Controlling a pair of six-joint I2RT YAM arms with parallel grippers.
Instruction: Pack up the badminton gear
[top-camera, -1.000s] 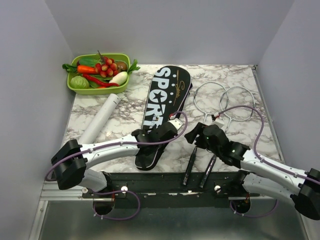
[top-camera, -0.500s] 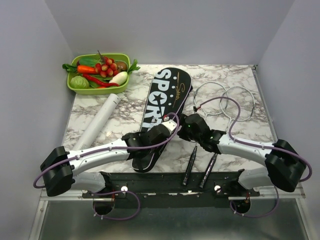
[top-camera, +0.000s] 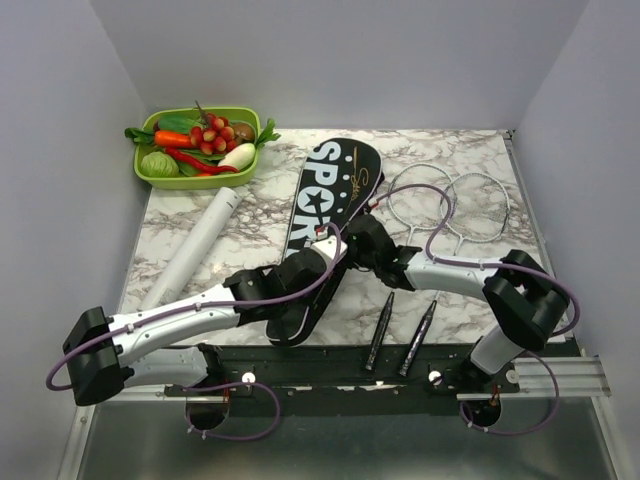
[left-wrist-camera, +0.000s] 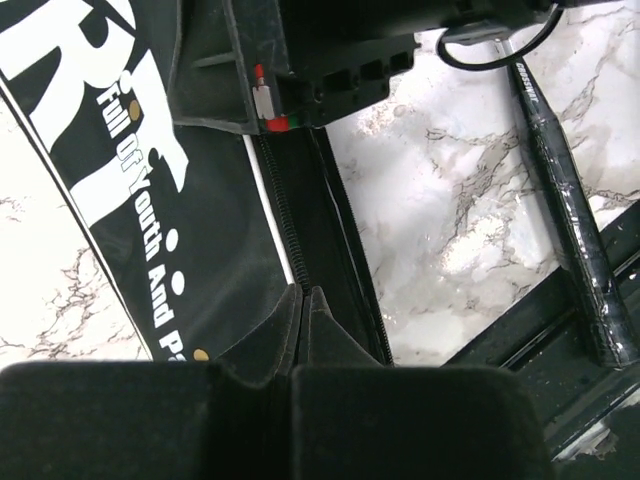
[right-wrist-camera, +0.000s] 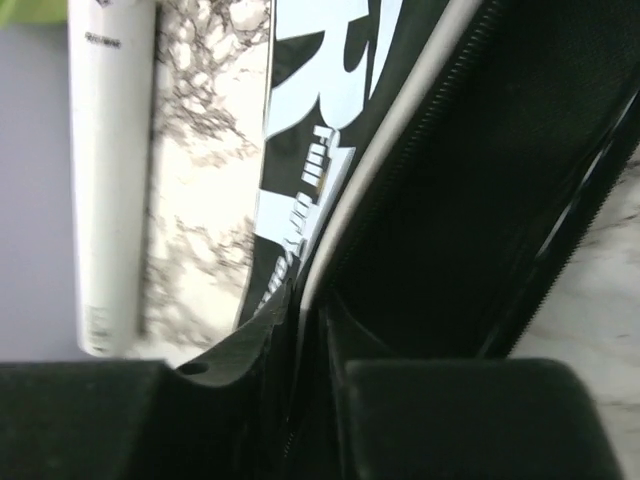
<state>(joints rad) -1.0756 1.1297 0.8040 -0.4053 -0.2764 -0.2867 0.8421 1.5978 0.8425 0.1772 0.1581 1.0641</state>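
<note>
The black bag (top-camera: 332, 195) lettered "SPORT" lies down the middle of the table. My left gripper (top-camera: 318, 256) is shut on its zipper edge (left-wrist-camera: 290, 250), fingertips (left-wrist-camera: 318, 318) pinched together. Right beside it, my right gripper (top-camera: 352, 240) is closed on the bag's white-piped rim (right-wrist-camera: 345, 230), which runs between its fingers (right-wrist-camera: 270, 325). Two silver rackets (top-camera: 420, 195) (top-camera: 478, 205) lie to the right of the bag, their black handles (top-camera: 381, 328) (top-camera: 418, 336) pointing at the near edge. One handle (left-wrist-camera: 572, 225) shows in the left wrist view. The white tube (top-camera: 195, 245) (right-wrist-camera: 110, 170) lies to the left of the bag.
A green tray (top-camera: 190, 178) of toy vegetables stands at the back left. Grey walls close in the table on three sides. A black rail (top-camera: 330, 362) runs along the near edge under the racket handles. The two wrists sit close together over the bag's lower half.
My right arm has swung left from over the racket handles to the bag, and its jaws have closed on the rim. My left gripper stayed shut and rose slightly.
</note>
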